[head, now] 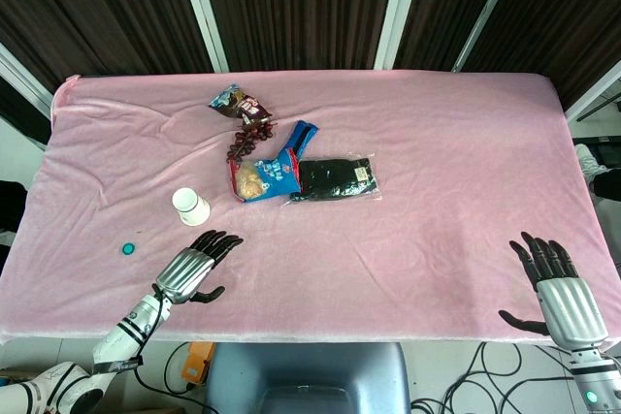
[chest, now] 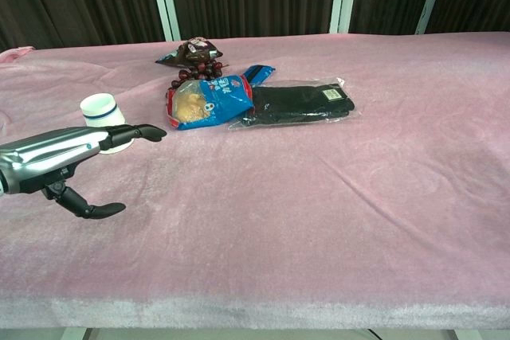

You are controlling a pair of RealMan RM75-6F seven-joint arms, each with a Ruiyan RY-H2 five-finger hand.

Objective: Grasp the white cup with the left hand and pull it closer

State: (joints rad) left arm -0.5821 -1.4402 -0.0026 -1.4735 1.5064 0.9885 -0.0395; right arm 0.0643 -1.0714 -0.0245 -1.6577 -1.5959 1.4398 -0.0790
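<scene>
Head view: white cup [head: 191,207] standing on the pink bench [head: 437,172], left of centre, mouth down on the cloth. Just short of it, the left hand [head: 194,267], fingers spread and pointing up toward the cup, thumb swung out to the side, holding nothing, not yet touching. Small teal disc [head: 128,248] off to the left of that hand. Beyond the cup and to its right, a blue snack bag [head: 272,172], a black packet [head: 335,179], a bunch of grapes [head: 248,135] and a dark wrapper [head: 233,100]. Right hand [head: 553,283] resting far off at the right edge, fingers apart, empty.

Chest view: cup [chest: 102,114] partly hidden behind the left hand [chest: 68,157], which hangs stretched flat above the bench, fingertips level with the cup's lower half, thumb hooked underneath, nothing gripped. Snack bag [chest: 209,101] just to the cup's right. Right hand not shown here.

Risks, judged from this: fingers arriving flat and straight could nudge the light cup over or shove it toward the snack bag rather than wrap it. Closing too hard could crush a thin wall. Dragging over soft, wrinkled cloth could catch the rim and tip it.
</scene>
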